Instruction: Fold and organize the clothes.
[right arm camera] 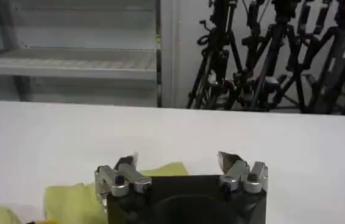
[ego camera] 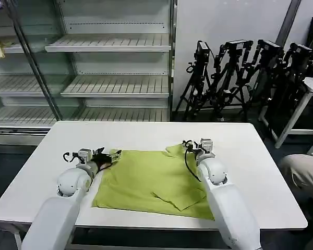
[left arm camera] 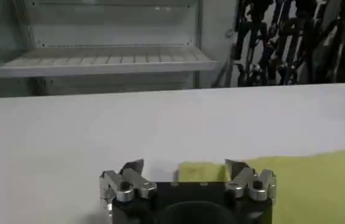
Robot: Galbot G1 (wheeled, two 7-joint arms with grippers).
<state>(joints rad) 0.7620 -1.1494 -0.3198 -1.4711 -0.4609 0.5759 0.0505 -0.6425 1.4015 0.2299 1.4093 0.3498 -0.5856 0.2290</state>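
A white surface (ego camera: pixel 146 135) carries the lime T-shirt (ego camera: pixel 146 182), spread near its front edge with one lower corner already turned over on the robot's right side. Both arms reach to the garment's far edge, one at each shoulder, so the fold appears to be only starting; the next move likely calls for pinching both far corners and drawing them toward the near hem together. The left tool (left arm camera: pixel 188 176) sits wide open, one finger over the cloth's corner. The right tool (right arm camera: pixel 178 167) is equally wide, empty, just beyond the fabric's edge.
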